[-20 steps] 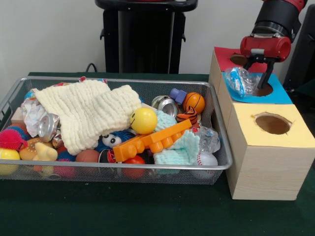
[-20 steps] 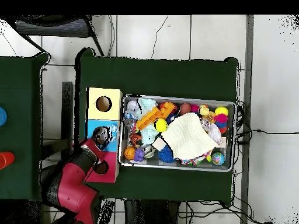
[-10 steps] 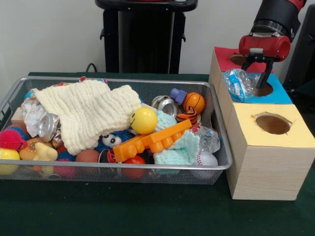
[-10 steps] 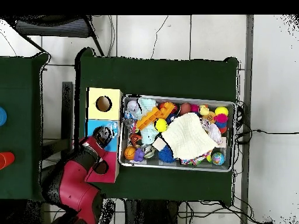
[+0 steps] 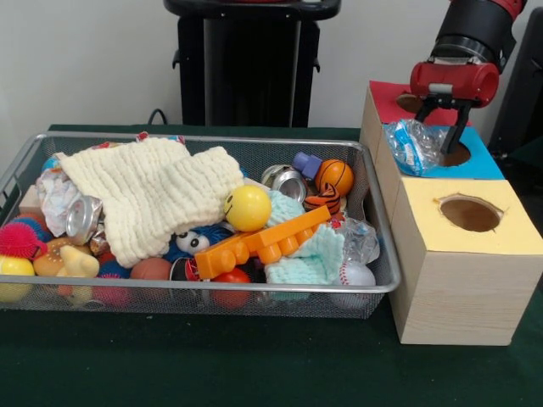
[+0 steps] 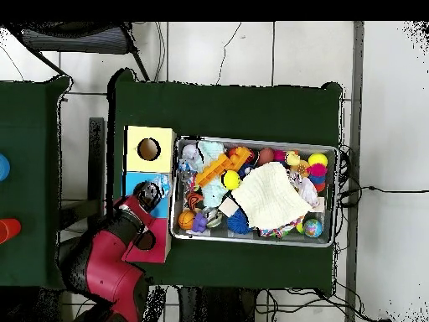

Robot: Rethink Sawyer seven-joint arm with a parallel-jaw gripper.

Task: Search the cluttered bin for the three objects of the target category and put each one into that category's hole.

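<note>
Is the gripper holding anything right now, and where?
Nothing: the open gripper hangs over the blue hole, and the crumpled plastic bottle lies beside it.

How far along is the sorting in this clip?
One crumpled plastic bottle lies on the blue box top at its hole's edge, not dropped through. The gripper hangs just above it, jaws open. The wire bin is full of clutter, including a crushed can. Whether earlier items went in cannot be seen.
</note>
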